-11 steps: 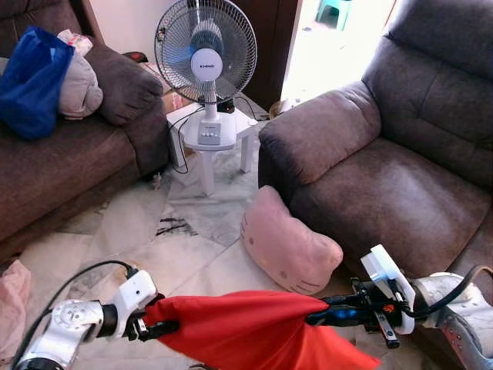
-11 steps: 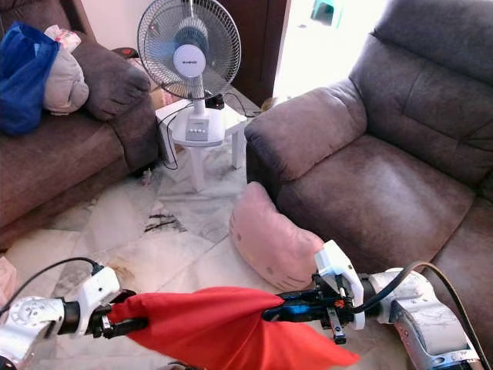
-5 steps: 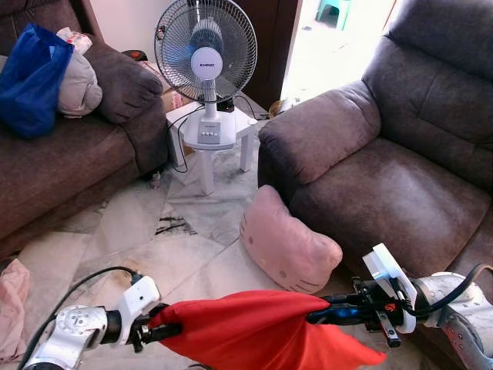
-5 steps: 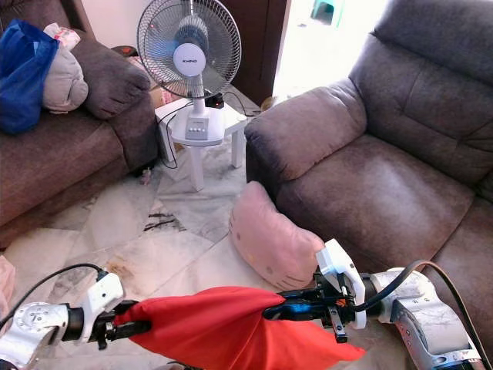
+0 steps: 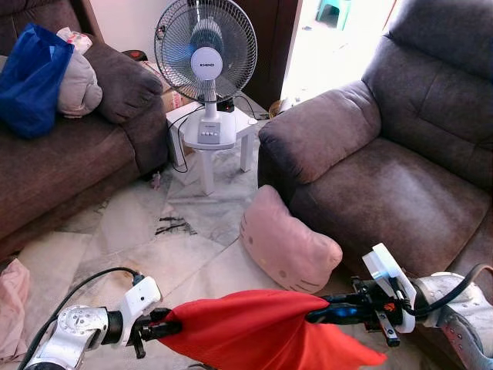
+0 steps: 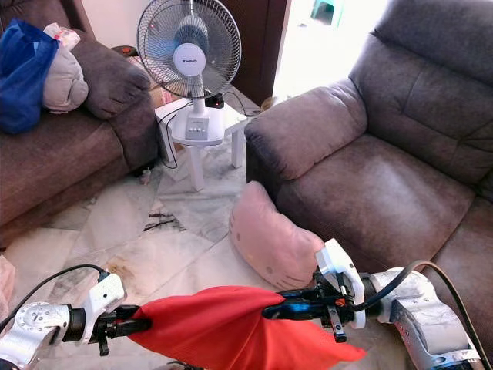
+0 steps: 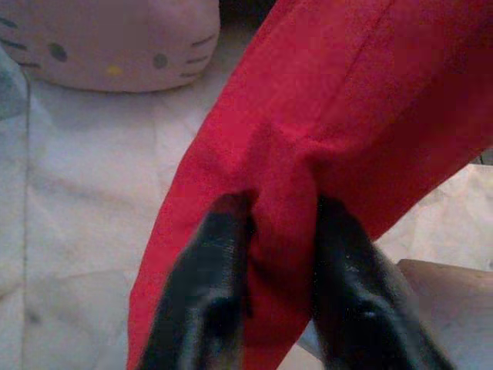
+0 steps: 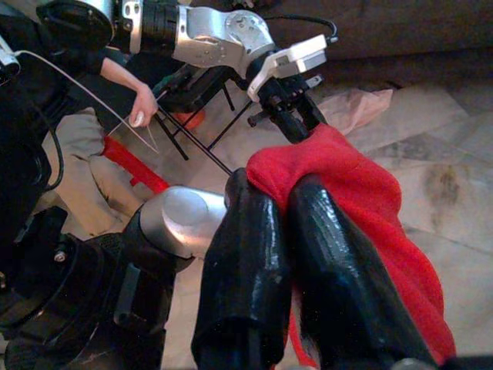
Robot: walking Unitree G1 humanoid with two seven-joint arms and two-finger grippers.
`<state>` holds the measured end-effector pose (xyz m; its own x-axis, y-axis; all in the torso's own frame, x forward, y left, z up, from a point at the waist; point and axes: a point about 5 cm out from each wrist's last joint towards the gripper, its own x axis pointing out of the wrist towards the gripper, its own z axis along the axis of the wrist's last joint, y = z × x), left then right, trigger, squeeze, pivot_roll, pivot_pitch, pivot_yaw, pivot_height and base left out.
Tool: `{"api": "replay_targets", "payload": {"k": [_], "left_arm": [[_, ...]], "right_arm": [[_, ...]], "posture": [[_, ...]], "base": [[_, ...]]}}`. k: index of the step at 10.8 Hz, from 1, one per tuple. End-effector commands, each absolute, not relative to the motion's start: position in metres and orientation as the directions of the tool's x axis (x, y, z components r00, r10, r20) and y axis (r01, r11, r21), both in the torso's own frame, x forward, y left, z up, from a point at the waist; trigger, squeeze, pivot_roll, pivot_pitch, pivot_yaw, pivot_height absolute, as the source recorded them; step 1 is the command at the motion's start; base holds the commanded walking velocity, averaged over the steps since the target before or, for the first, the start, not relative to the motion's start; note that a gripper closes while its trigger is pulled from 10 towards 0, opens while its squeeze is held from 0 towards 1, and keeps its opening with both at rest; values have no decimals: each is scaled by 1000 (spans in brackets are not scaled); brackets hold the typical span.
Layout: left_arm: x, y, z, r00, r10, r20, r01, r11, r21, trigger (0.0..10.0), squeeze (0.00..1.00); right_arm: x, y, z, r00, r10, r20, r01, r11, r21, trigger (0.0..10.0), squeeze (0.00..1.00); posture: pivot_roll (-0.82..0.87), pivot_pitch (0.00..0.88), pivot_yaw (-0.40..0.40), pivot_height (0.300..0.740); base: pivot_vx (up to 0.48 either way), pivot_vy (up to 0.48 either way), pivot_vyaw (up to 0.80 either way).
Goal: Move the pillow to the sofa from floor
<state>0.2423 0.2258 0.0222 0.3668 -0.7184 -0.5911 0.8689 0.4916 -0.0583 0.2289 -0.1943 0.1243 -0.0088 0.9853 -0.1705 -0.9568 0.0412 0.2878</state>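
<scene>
the red cloth [image 5: 258,327] hangs in the air low in front of the robot, stretched between the two grippers and clear of the floor [image 5: 146,231]. the left gripper [image 5: 160,329] is clenched on the cloth's left corner; in the left wrist view its two fingers [image 7: 204,285] pinch a fold of red cloth between them. the right gripper [image 5: 327,314] is clenched on the cloth's right end, and in the right wrist view its fingers [image 8: 254,254] are pressed close together with red fabric bunched at their tips.

just beyond the red cloth, a pink cat-face cushion [image 5: 286,245] sits on the floor, leaning against the front edge of the right sofa [image 5: 385,177]. that sofa's seat is open and bare, with its padded arm [image 5: 323,131] on the near left edge. the left sofa [image 5: 62,162] carries a blue bag [image 5: 31,77] and a grey bundle [image 5: 77,85] against its arm. between the two sofas stands a fan [image 5: 206,58] on a small white table [image 5: 206,131], with a cable trailing down to the floor. a strip of open marble floor runs from the table towards the robot, between the sofas' front edges. a bit of pink cloth [image 5: 11,304] lies at the floor's left edge. in the right wrist view a person's hand [image 8: 142,104] shows beside a black stand.
</scene>
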Motion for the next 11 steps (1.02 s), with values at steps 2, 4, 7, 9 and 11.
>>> {"api": "replay_targets", "payload": {"k": [2,4,7,9,11], "left_arm": [[237,225,19,358,-720,-594,868,491,-73,0,0],[233,220,17,356,-733,-579,867,490,-87,0,0],[236,219,22,429,-713,-555,850,526,-18,0,0],[266,228,30,744,-452,-492,640,693,332,7569,0],[282,226,42,870,-308,-384,465,770,437,10000,0]], "right_arm": [[231,-189,143,-22,995,-98,-980,-2,199,10000,0],[230,-187,142,-20,996,-92,-980,-1,201,10000,0],[233,-184,139,6,996,-90,-982,23,190,10000,0],[239,-181,136,58,995,-84,-983,72,171,10000,0],[276,-185,125,393,906,-158,-916,401,22,10000,0]], "posture": [[-39,135,-48,740],[-36,134,-44,740],[-30,131,-37,740],[-20,126,-28,740],[-19,117,-21,740]], "base": [[0,0,0],[0,0,0],[0,0,0],[0,0,0],[0,0,0]]}}
